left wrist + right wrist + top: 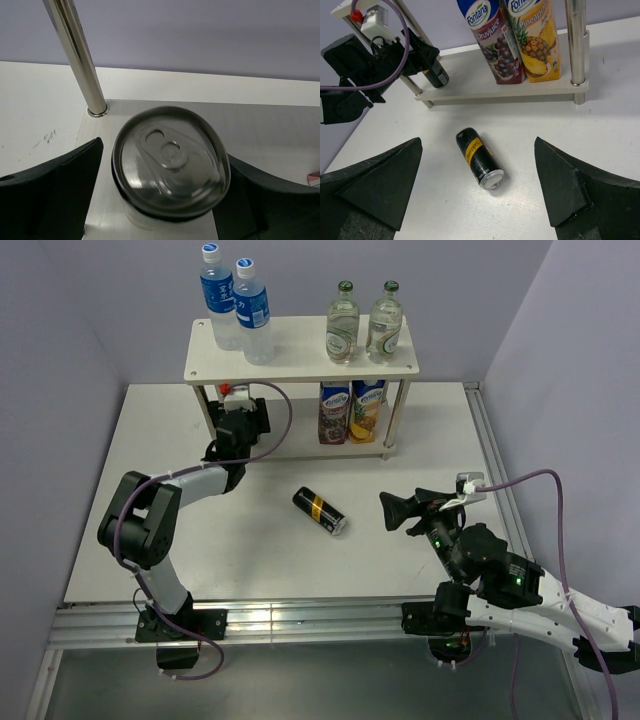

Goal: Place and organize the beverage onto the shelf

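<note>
The shelf [300, 360] carries two blue-labelled water bottles [235, 300] and two green-capped glass bottles [364, 324] upright on its top board. A dark can [170, 162] stands upright on the lower board [260, 130], at the left end by a metal leg [75, 55]. My left gripper [162, 150] straddles this can with its jaws open; a gap shows at the left finger. A second dark can [319, 511] with a yellow band lies on its side on the table. My right gripper [477, 142] hovers open above the table, to the right of that lying can [479, 157], holding nothing.
Two juice cartons [350, 412] stand on the lower board's right part, seen as grape [497, 40] and pineapple [535, 35] in the right wrist view. Grey walls close the table on three sides. A metal rail [300, 620] runs along the near edge.
</note>
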